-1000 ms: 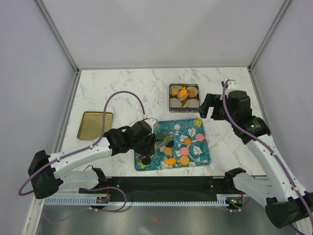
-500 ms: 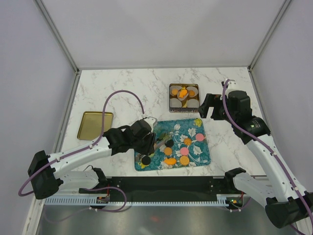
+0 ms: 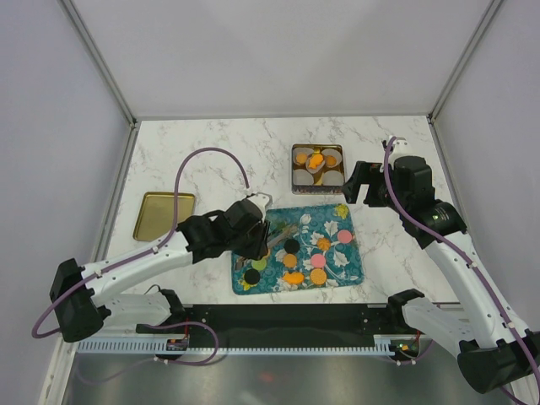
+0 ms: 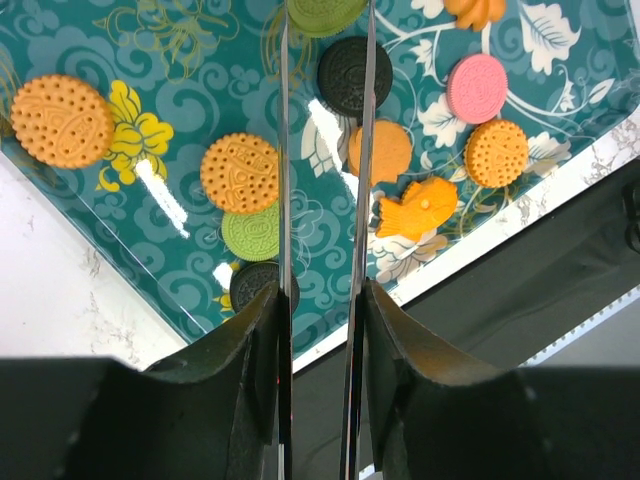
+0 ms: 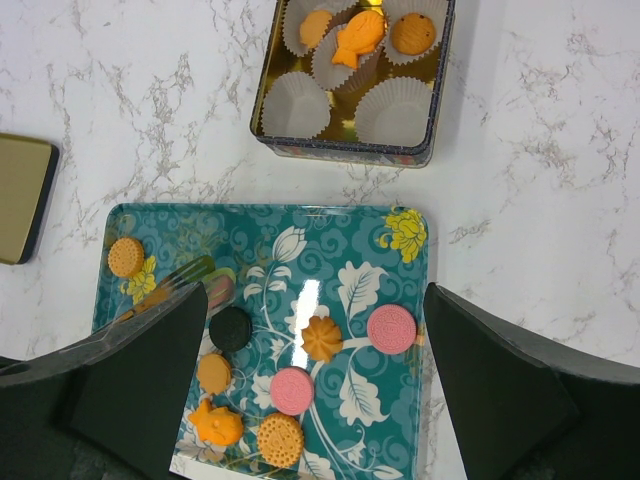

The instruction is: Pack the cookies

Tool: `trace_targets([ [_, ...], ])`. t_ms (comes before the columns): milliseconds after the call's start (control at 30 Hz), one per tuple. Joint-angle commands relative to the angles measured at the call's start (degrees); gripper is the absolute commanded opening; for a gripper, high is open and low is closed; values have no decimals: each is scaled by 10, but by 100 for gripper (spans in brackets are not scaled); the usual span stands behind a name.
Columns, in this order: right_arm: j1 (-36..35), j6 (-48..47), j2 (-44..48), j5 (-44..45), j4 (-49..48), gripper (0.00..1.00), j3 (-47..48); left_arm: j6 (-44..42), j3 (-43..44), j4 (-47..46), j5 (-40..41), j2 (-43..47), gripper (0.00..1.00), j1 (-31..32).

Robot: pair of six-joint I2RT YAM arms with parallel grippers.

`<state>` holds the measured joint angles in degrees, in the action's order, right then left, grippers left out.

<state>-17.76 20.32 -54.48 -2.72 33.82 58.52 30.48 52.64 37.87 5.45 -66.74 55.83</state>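
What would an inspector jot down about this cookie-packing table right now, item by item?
Surface: white marbled table with a teal patterned tray on it.
Job's things: orange, pink, green and black cookies loose on the tray; three orange pieces sit in paper cups in the tin.
Clutter: gold lid lying flat, apart from the tray.
Grippers: left gripper over the tray at a green cookie, grip unclear; right gripper wide open, empty.
Cables: purple cable arches over the table; second cable trails from the right gripper.
Surroundings: plain walls, metal frame.
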Motion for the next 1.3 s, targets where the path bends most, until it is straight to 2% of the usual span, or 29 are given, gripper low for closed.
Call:
trace_targets([
  [0,1,0,3,8,-19,98,2,-23,37,-5,9,-6,38,-3],
  [133,1,-1,0,10,-19,98,4,-38,72,-3,13,-26,39,-3],
  [367,1,0,-4,19,-19,98,12,-78,216,-5,26,-116,39,-18],
  [733,2,-6,-5,24,5,98,31,-135,452,-10,-1,-349,39,-66],
  [967,1,-11,-1,39,20,98,38,-151,530,-10,-11,-446,38,-77],
  [1267,2,-13,6,42,28,98,34,-155,559,-10,-18,-488,40,-79],
])
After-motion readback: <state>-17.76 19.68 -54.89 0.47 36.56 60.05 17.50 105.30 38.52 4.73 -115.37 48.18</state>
